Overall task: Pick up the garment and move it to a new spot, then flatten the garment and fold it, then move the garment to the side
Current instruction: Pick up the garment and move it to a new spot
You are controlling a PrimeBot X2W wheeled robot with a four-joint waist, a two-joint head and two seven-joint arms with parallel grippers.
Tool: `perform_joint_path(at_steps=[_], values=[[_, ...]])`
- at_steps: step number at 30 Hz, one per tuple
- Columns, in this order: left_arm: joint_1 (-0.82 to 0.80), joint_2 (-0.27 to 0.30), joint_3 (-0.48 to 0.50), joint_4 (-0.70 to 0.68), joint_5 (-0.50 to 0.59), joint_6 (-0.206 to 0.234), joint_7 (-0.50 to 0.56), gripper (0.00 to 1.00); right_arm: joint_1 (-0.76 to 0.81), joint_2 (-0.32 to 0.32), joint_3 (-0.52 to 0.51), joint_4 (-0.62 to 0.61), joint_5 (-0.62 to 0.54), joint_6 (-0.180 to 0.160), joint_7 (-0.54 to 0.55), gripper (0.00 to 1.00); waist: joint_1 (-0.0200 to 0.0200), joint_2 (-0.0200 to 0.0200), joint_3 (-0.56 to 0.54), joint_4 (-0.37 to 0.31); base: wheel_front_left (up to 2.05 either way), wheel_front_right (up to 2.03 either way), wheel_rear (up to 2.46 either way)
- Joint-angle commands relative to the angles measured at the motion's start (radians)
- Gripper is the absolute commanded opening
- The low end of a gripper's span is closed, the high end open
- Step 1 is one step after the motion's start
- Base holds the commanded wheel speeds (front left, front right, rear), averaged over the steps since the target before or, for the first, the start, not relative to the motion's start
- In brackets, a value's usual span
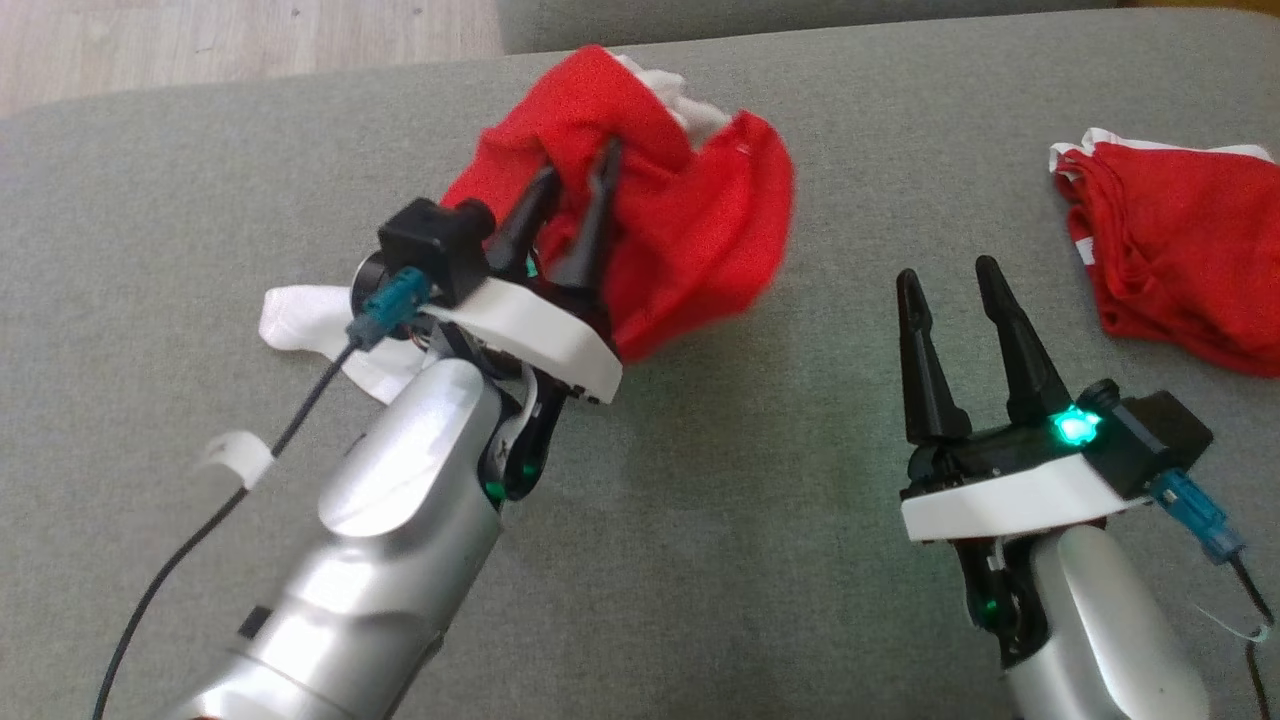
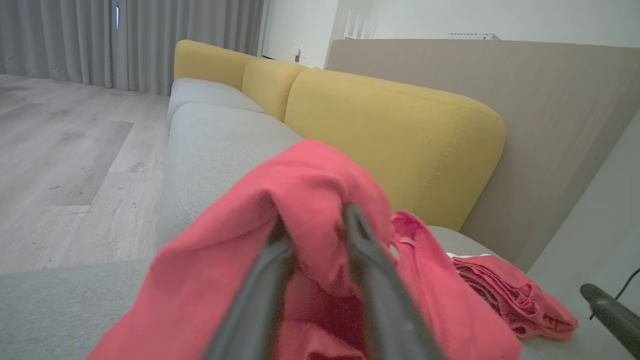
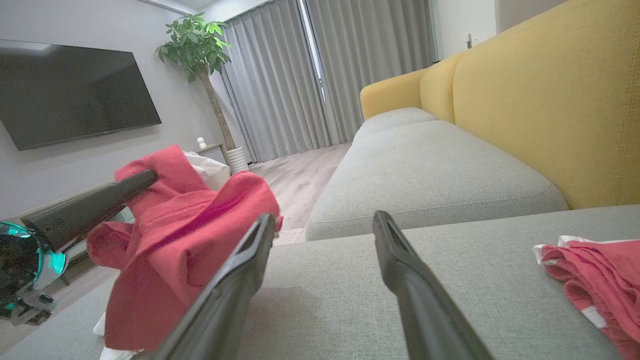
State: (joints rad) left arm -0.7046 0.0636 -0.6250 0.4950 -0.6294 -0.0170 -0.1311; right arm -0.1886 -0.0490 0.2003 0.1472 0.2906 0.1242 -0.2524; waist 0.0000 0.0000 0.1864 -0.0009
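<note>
The garment (image 1: pixel 690 230) is a red cloth with white trim. It is bunched up above the grey sofa seat (image 1: pixel 700 480) and draped over the tips of my left gripper (image 1: pixel 578 165). That gripper's fingers stand a little apart, and the cloth's lower edge is blurred. In the left wrist view the garment (image 2: pixel 310 180) covers both fingertips of the left gripper (image 2: pixel 312 220). My right gripper (image 1: pixel 945 272) hovers open and empty over the seat, to the right of the garment. The right wrist view shows the garment (image 3: pixel 175 225) to the left of my right gripper (image 3: pixel 325 220).
A second red and white garment (image 1: pixel 1180 260) lies folded at the seat's right side. A white piece of cloth (image 1: pixel 300 320) lies under my left wrist. Yellow back cushions (image 2: pixel 400 135) line the sofa. Wooden floor (image 1: pixel 240 40) lies beyond the far edge.
</note>
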Motion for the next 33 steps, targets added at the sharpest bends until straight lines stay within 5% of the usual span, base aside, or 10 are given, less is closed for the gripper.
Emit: perform_joint_path(at_steps=[1,7,19,26,33], values=[[-0.033,0.014,0.015,-0.011,0.023,0.009,-0.022,1.0,-0.001,-0.001,0.026,-0.027,0.006,0.007,-0.009,1.0,0.0,0.0,-0.002,-0.003,0.0,0.0,0.0],[-0.01,0.045,0.026,0.016,0.033,0.013,-0.068,1.0,0.007,-0.001,0.012,-0.025,0.007,0.007,-0.009,1.0,0.0,0.0,-0.016,0.012,0.0,0.0,0.0],[0.239,0.227,0.129,-0.124,0.109,0.051,-0.13,1.0,0.054,-0.001,-0.014,-0.011,-0.009,0.007,-0.009,1.0,0.0,0.0,-0.081,0.088,0.0,0.0,0.0],[0.477,0.191,0.243,-0.272,0.157,0.067,-0.13,1.0,0.075,-0.001,-0.012,0.006,-0.018,0.007,-0.009,1.0,0.0,0.0,-0.106,0.103,0.0,0.0,0.0],[0.557,0.114,0.335,-0.344,0.23,0.03,-0.131,1.0,0.08,-0.001,-0.012,0.013,-0.02,0.007,-0.009,1.0,0.0,0.0,-0.11,0.108,0.0,0.0,0.0]])
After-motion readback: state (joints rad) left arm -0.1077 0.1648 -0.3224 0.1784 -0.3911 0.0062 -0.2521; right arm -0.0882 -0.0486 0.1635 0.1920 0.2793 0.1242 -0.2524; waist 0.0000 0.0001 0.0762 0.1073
